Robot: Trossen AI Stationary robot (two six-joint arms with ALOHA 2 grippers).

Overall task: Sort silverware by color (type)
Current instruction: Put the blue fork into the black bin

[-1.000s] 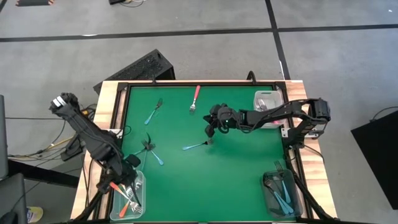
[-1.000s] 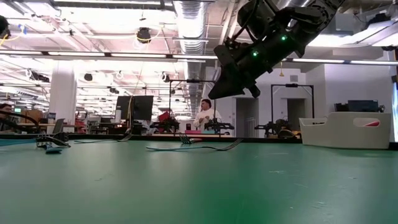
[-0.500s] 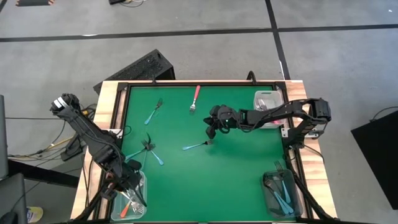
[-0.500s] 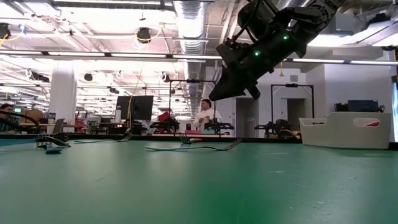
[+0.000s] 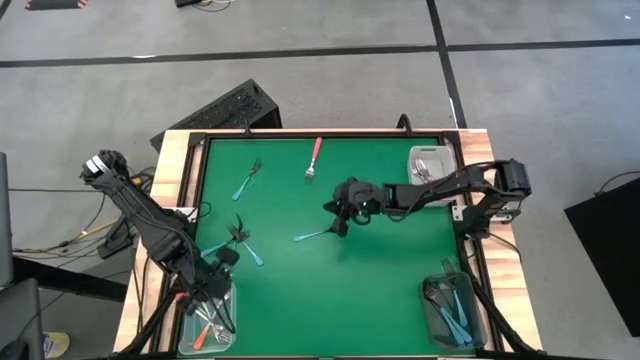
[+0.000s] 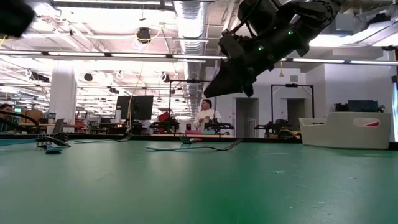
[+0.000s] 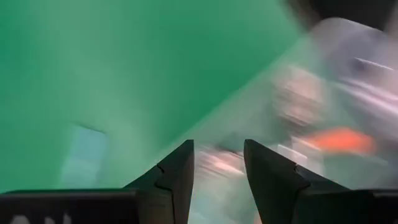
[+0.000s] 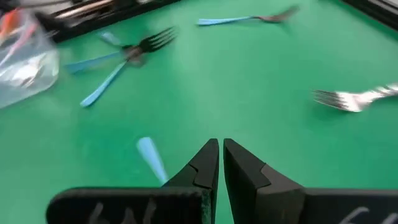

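The right gripper [image 5: 338, 222] hung above mid-table, fingers nearly shut and empty. Just at its seven o'clock lay a light blue fork [image 5: 313, 236], handle under the fingertips. Coming down shut, the fingers would likely shove the fork aside instead of straddling it. The left gripper [image 7: 217, 163], jaws apart and holding nothing, hovered over the clear bin [image 5: 188, 332] at the table's seven o'clock corner.

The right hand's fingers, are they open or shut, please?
Shut: the right hand shows its fingers nearly touching, nothing between them.
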